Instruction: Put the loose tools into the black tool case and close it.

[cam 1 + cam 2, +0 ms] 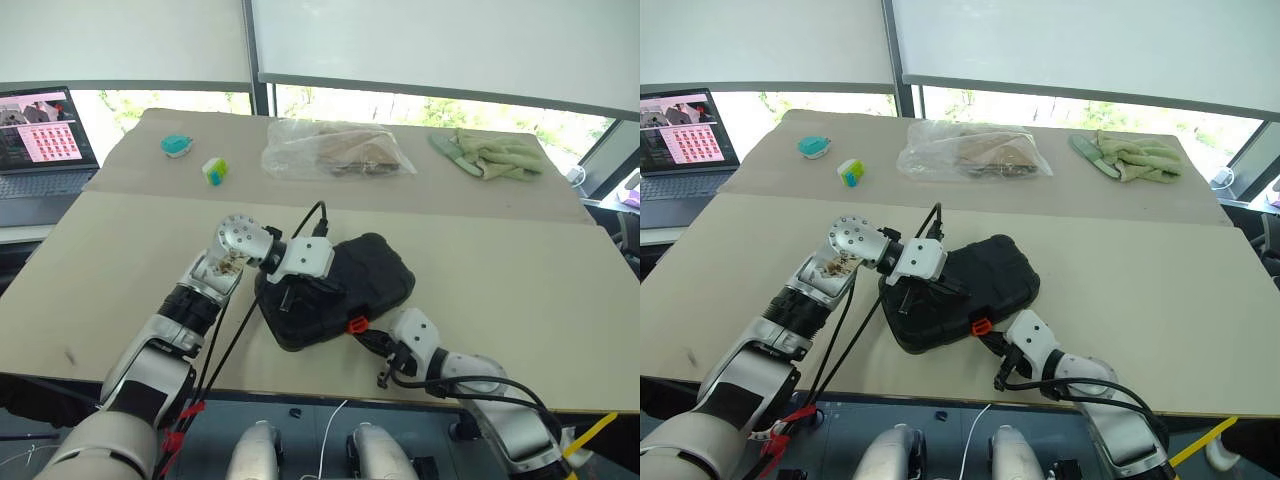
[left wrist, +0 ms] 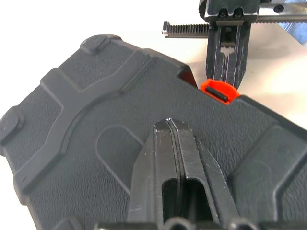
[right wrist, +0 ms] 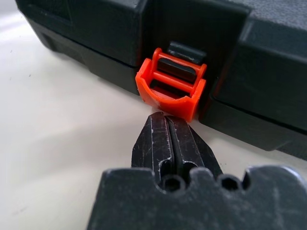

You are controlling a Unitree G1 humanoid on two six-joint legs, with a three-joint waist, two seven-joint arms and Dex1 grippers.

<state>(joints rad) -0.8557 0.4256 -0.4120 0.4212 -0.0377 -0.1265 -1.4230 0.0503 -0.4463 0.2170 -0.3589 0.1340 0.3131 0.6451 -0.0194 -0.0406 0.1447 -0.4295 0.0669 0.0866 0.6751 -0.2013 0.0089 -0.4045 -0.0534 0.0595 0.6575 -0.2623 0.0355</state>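
Observation:
The black tool case [image 1: 372, 268] lies shut on the tan table, near its front edge. My left gripper [image 2: 169, 124] is shut, its tips resting on the case's textured lid [image 2: 105, 124]. The case's orange latch [image 3: 171, 91] sits on the front side and is flipped outward. My right gripper [image 3: 166, 119] is shut and empty, its tips just in front of the latch, touching or nearly touching its lower edge. From the left wrist view the right gripper [image 2: 225, 72] stands right behind the latch [image 2: 218, 91]. The loose tools are out of view.
A clear plastic bag [image 1: 335, 150] lies at the back centre. A teal gadget [image 1: 177, 145] and a green-white gadget [image 1: 214, 170] sit back left, a pale green towel [image 1: 490, 155] back right. A laptop [image 1: 45, 140] stands off the table's left side.

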